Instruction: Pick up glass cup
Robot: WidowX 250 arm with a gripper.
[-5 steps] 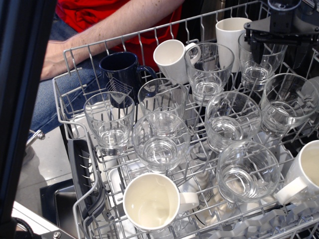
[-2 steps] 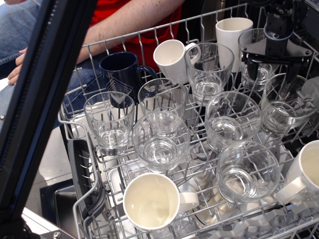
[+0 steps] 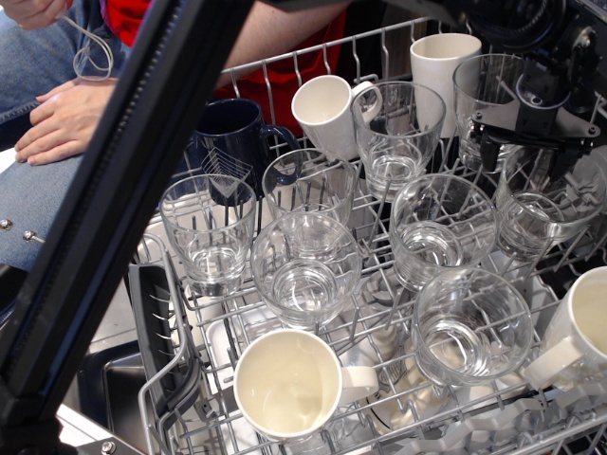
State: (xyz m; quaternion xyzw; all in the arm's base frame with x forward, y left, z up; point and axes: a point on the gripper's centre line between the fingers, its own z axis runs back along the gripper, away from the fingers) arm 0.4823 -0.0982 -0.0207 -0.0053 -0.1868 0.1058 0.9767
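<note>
Several clear glass cups stand upright in a wire dishwasher rack (image 3: 142,284). Rounded tumblers are at the far right (image 3: 548,220), centre right (image 3: 444,230), front right (image 3: 471,328) and centre (image 3: 305,267). My black gripper (image 3: 529,152) hangs at the upper right, open and empty. Its jaws are spread just above the rim of the far-right tumbler, one on each side. I cannot tell whether they touch the glass. Another glass (image 3: 486,95) stands behind the gripper, partly hidden by it.
Taller smooth glasses (image 3: 209,230) (image 3: 309,185) stand at the left, and another glass (image 3: 398,133) at the back. White mugs (image 3: 286,385) (image 3: 327,112) (image 3: 441,59) (image 3: 586,327) and a dark-blue mug (image 3: 228,142) share the rack. A black arm link (image 3: 104,209) crosses the left foreground. A person's hand (image 3: 62,118) is behind the rack.
The gripper has come down and toward the front, from over the back-right glass to over the far-right tumbler. The black arm link has swung rightward across the left side.
</note>
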